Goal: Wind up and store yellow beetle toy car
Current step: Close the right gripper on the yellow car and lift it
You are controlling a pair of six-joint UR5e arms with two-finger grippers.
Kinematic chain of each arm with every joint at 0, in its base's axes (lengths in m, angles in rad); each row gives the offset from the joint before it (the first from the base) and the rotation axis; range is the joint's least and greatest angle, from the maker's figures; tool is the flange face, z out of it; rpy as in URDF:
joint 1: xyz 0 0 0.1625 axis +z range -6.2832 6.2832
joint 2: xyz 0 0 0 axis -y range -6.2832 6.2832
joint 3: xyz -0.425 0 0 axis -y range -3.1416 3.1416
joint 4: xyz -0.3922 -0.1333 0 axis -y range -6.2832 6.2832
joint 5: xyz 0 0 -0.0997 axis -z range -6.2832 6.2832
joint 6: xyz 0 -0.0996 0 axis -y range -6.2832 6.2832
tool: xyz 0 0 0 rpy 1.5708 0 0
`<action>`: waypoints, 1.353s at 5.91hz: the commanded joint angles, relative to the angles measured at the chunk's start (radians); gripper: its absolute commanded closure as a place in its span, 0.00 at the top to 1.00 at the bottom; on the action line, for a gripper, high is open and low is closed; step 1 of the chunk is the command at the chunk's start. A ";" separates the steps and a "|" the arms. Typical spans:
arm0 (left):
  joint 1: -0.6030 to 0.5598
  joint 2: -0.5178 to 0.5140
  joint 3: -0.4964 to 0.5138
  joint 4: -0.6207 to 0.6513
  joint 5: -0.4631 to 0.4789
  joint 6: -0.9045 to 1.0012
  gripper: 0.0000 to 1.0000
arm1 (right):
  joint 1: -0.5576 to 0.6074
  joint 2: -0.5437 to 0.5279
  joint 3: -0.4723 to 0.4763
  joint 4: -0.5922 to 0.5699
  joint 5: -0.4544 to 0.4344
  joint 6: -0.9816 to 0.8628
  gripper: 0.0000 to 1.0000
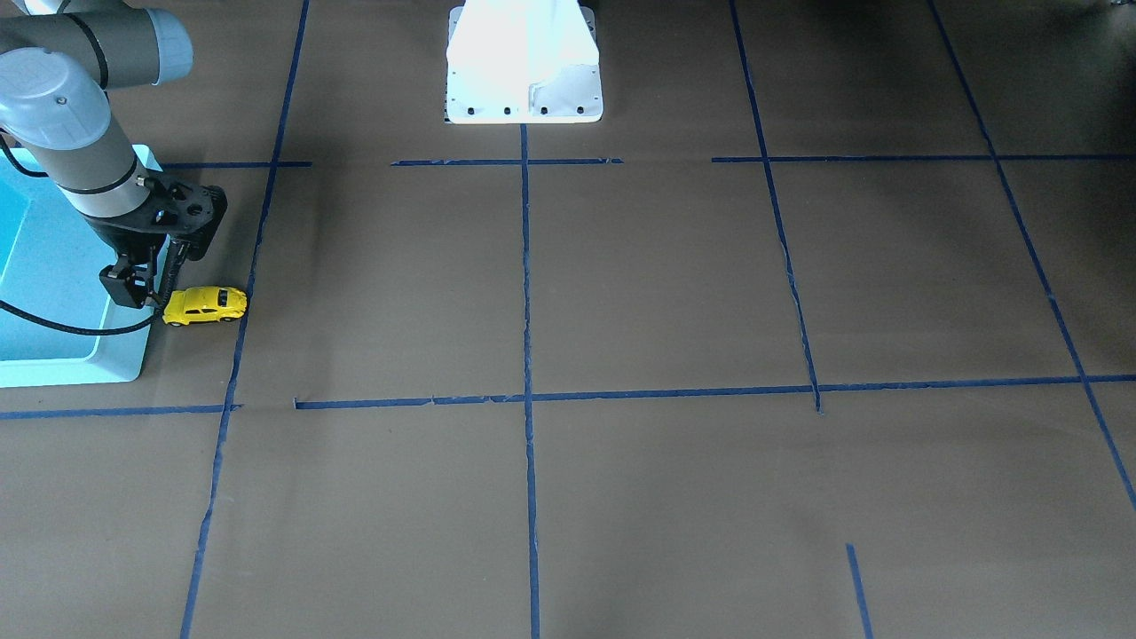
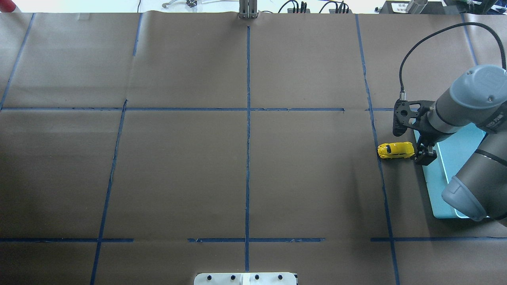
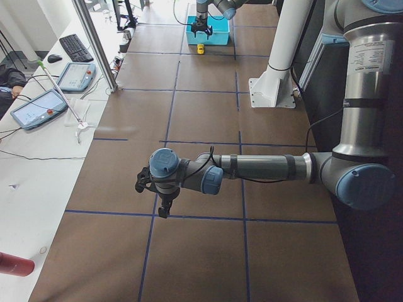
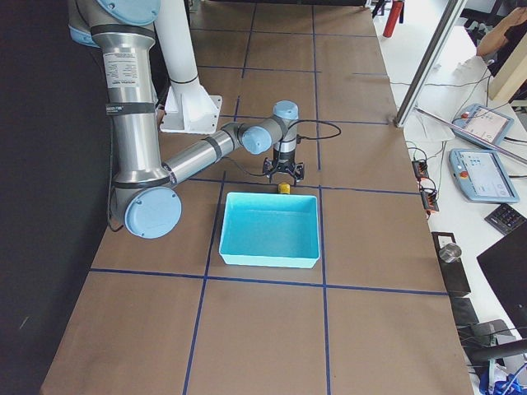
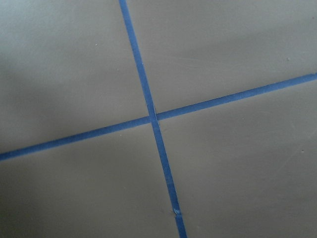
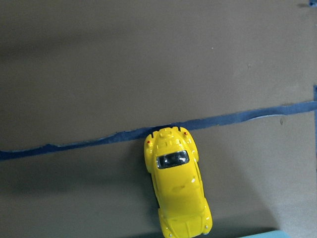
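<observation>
The right gripper point(image 1: 146, 291) hangs with its jaws spread and nothing between them, just beside the nose end of the yellow beetle toy car point(image 1: 206, 304) and half over the edge of the teal bin point(image 1: 62, 371). The car sits on its wheels on the brown table point(image 2: 178, 170), outside the bin, its tail touching a blue tape line point(image 6: 74, 144) and its nose pointing at the bin wall. So nothing is stored yet.

The step in hand looks like the pick-up for the wind. To do it well, the gripper should centre over the roof, set one finger on each flank rather than nose and tail, and come down low enough to pinch the body above the wheels. It should then drag the car backwards with the wheels pressed to the paper.

The bin wall is the snag, as it crowds the nose and leaves little room on that side. The wrist cable point(image 2: 412, 55) loops clear above. The white pedestal point(image 1: 524, 89) is well apart. The left gripper point(image 3: 162, 204) hovers far up the table, and its jaws are wide open.
</observation>
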 commanded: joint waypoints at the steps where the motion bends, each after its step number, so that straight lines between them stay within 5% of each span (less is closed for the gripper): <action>1: -0.017 0.016 -0.070 0.030 -0.021 -0.162 1.00 | -0.021 0.022 -0.026 0.004 -0.029 -0.036 1.00; 3: -0.010 0.015 -0.078 0.032 -0.019 -0.172 1.00 | -0.020 0.106 -0.142 0.031 -0.031 -0.090 1.00; 8: 0.007 0.058 -0.036 0.029 0.035 -0.134 1.00 | -0.015 0.080 -0.141 0.082 -0.008 -0.090 1.00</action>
